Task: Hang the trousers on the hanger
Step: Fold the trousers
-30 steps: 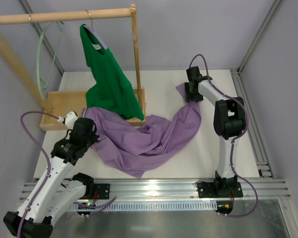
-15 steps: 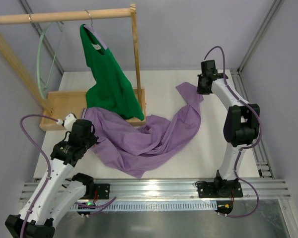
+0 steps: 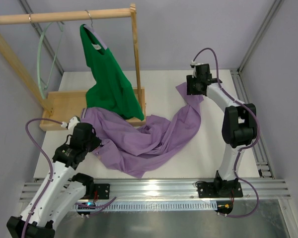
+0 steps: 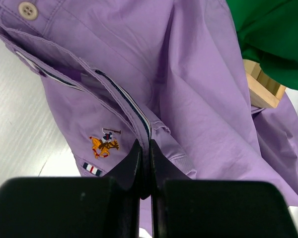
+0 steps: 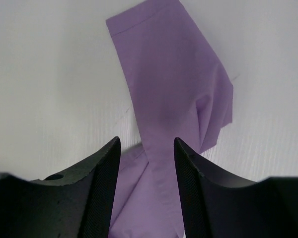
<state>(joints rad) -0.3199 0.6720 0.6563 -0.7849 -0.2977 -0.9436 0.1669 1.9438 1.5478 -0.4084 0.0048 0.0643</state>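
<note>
**Trousers gripped at the waist, nothing on the hanger yet**

Nearest, lower left of the top view, we see the left tool clamped tight on the striped waistband of the trousers. The left wrist view confirms it, with both jaws pressed together on the band edge beside the embroidered logo.

Past it, the trousers lie rumpled across the middle of the bench. The waist end touches the wooden base, and one leg trails toward the upper right.

There the right tool hovers over the leg end with its jaws apart. In its wrist view the cuff lies flat on the bench below the gap, and nothing is held.

Farthest, upper left, the hanger hangs bare from the wooden rail, well apart from the trousers. The green top hangs on its own hanger beside it.

We judge the task early. One end is secured, but the leg grasp, the lift and the draping over the hanger all remain.
</note>
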